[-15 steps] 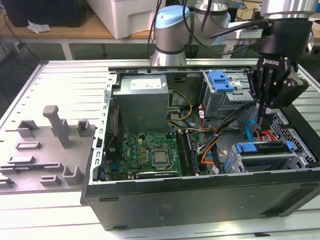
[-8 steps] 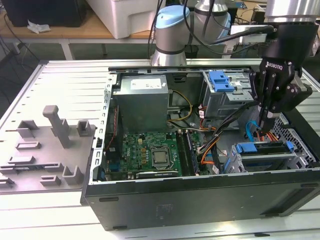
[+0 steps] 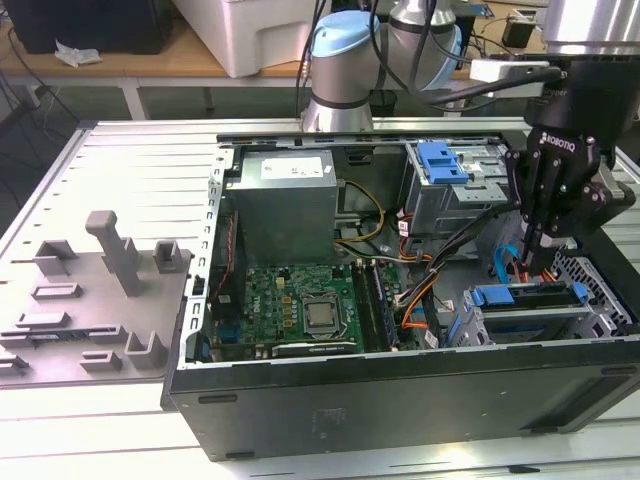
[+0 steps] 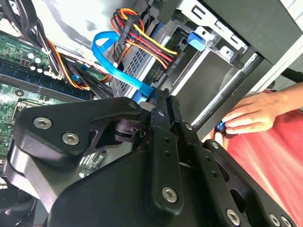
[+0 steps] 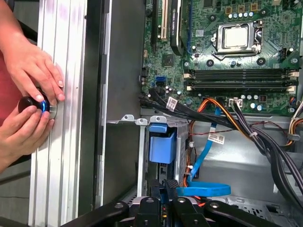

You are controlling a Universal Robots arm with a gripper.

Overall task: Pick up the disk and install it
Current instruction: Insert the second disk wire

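The disk (image 3: 528, 318), silver with a blue frame, lies in the drive bay at the near right corner of the open computer case (image 3: 400, 400). In the first wrist view its blue frame (image 5: 162, 144) shows inside the metal bay. My gripper (image 3: 541, 258) hangs just above the disk's far edge, beside a blue flat cable (image 5: 203, 191). Both wrist views show its black fingers (image 4: 162, 101) close together, most likely with something thin between them, so it is not fully shut; in the first wrist view the fingertips (image 5: 165, 185) are close to the blue frame.
A second blue-framed caddy (image 3: 443, 160) sits in the upper drive cage. Bundled cables (image 3: 420, 290) run between the motherboard (image 3: 300, 305) and the bays. A person's hands (image 5: 28, 94) hold a black knob on the table rail beside the case. A grey fixture plate (image 3: 90, 300) lies on the exterior view's left.
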